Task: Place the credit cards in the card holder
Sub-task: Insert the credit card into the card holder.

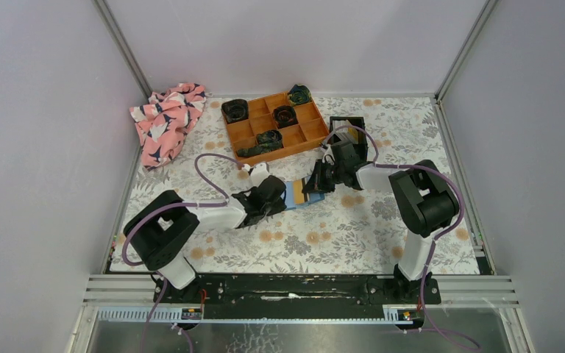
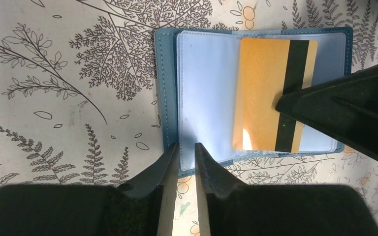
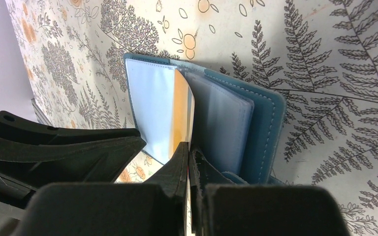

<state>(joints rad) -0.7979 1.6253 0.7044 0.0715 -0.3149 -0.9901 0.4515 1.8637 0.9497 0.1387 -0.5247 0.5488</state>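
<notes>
A pink cloth [image 1: 163,123] lies at the far left, well apart from the work. The left claw [image 2: 187,147] has its jaws parted by a narrow slit and grasps nothing. Its tips sit over the near edge of the opened card holder [image 2: 166,88], seemingly steadying it on the surface [image 2: 54,123] between the arms. The right claw [image 3: 188,147] is clenched on the stripe-side edge of a gold credit card [image 2: 261,93] lying among the clear sleeves; whether it has entered a pocket I cannot tell. Insertion looks to be the step in hand, so next the card needs a level push toward the spine. Room between the claws is tight, while the orange tray [image 1: 315,131] and black bin [image 1: 353,121] sit behind, apart
</notes>
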